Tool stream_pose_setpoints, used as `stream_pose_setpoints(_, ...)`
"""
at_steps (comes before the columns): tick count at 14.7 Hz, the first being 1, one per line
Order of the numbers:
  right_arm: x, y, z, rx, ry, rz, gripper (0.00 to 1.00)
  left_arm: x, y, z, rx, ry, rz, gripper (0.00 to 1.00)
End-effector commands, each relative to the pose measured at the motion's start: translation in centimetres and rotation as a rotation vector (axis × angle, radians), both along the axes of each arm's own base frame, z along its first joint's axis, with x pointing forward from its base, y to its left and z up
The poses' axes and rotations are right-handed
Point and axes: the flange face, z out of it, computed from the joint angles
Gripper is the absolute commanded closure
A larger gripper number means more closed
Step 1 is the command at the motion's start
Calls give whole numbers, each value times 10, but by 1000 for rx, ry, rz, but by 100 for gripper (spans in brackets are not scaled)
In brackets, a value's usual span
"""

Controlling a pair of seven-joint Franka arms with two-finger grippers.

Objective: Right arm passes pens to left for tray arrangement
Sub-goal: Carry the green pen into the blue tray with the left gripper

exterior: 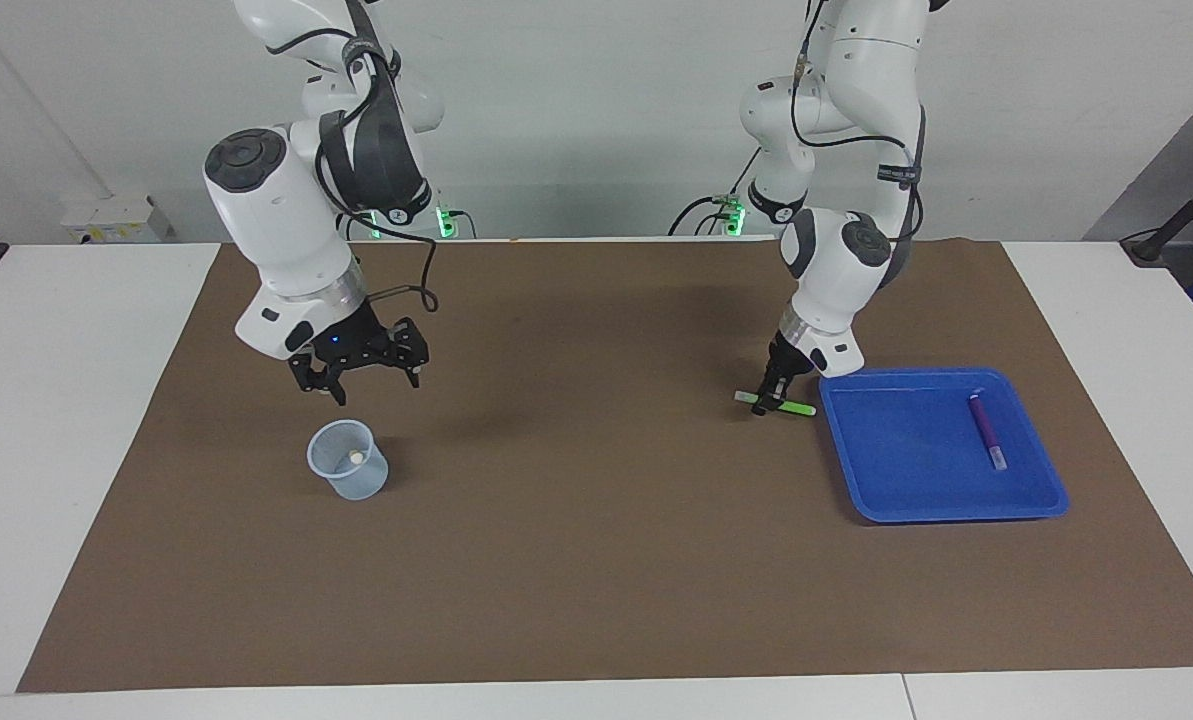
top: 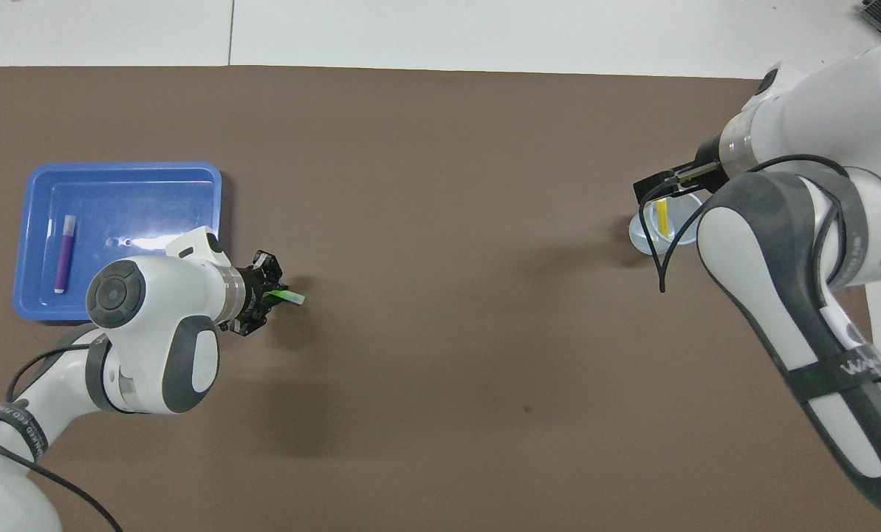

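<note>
The shallow bright blue plastic tray point(exterior: 861, 440) sits at the right of the facing view on the brown mat point(exterior: 596, 560) that covers the white desk point(exterior: 56, 450). One slim purple pen point(exterior: 985, 429) with a whitish end lies inside it, near the rim toward the left arm's end of the desk. At the centre left, a small translucent pale-blue cup point(exterior: 348, 472) holds a yellow pen point(top: 662, 218); in the facing view only its whitish tip shows.

The left gripper point(exterior: 778, 392) is down at the mat just beside the tray, its jaws narrow around the middle of the green pen point(exterior: 801, 407), which lies flat with both ends sticking out. In the overhead view the wrist hides most of that pen.

The right gripper point(exterior: 368, 381) hangs over the cup with its jaws spread wide, holding nothing.
</note>
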Motion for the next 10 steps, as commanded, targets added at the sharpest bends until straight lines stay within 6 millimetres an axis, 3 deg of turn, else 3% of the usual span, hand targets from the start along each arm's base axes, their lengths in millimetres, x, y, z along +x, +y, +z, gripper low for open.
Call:
stream_pose_setpoints(1,24,-7,-3,-13,1,21,0,12,-14,38,3,41,31,100)
stream_pose_setpoints(3,35,-4,-8,-20,27,28,0,20,-27,56,-11,45,70,100)
stream_pose_setpoints(5,44,-12,-8,-38,47,31,0,22,-30,61,-18,43,112,100)
stream_pose_setpoints(7,50,-17,-10,-60,78,48,0,28,-15,69,-21,27,143,100)
stream_pose_setpoints(10,51,-24,-15,-85,119,58,0,50,34,81,-34,-9,236,100)
